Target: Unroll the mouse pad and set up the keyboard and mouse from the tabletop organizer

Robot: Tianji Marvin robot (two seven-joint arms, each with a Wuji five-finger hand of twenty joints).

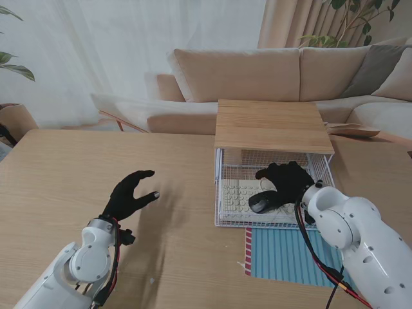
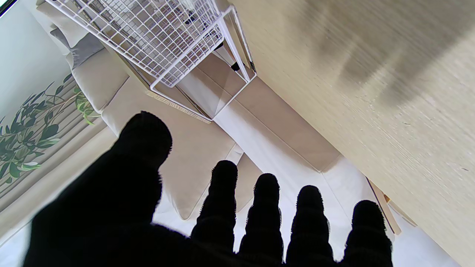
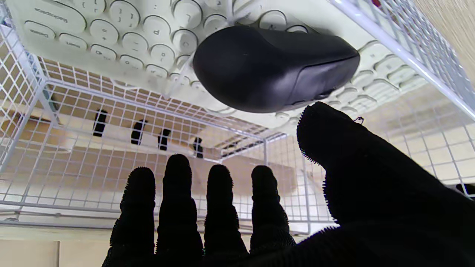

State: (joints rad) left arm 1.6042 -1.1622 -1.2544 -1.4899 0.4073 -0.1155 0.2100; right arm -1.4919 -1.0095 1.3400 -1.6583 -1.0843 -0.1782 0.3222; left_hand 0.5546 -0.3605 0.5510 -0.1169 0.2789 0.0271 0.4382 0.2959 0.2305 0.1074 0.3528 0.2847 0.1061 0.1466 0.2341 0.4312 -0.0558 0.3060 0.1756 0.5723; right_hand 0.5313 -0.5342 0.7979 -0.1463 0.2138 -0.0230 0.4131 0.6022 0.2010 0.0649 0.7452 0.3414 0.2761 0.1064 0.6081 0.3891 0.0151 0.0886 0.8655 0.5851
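My right hand inside white wire organizer, fingers spread, empty, over black mouse on white keyboard. Step: mouse retrieval; next, I close around it. Left hand released.

On the keyboard we read upside-down key legends: "Backspace", "Delete", "P", "+" and "-". Some other keys are too small or blurred for us to read.

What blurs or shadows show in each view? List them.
Stand view: sharp, with a soft shadow on the table beside the left hand. Left wrist view: tabletop sharp, with soft shadows of the fingers. Right wrist view: mouse and keyboard sharp; right hand a black, featureless silhouette.
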